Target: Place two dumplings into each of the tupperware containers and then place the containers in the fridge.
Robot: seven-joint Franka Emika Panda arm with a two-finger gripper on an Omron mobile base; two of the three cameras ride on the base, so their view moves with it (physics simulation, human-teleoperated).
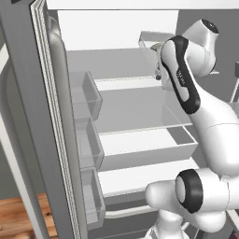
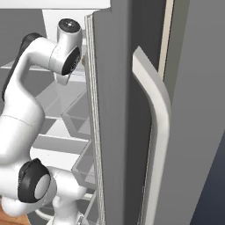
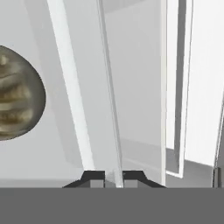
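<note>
In the left base view, the fridge (image 1: 140, 116) stands open, and its door bins (image 1: 86, 98) are at the left of the white shelves (image 1: 140, 144). Up and right of the shelves, the arm holds the tupperware container (image 1: 151, 44) tilted, inside the fridge. Small writing on the arm's dark joint is not readable. In the hand view, a dumpling (image 3: 17, 94) lies left of the container wall, and the gripper (image 3: 114, 177) is clamped on this thin clear wall. In the right base view, the curved handle (image 2: 156, 123) is on the door, right of the arm.
</note>
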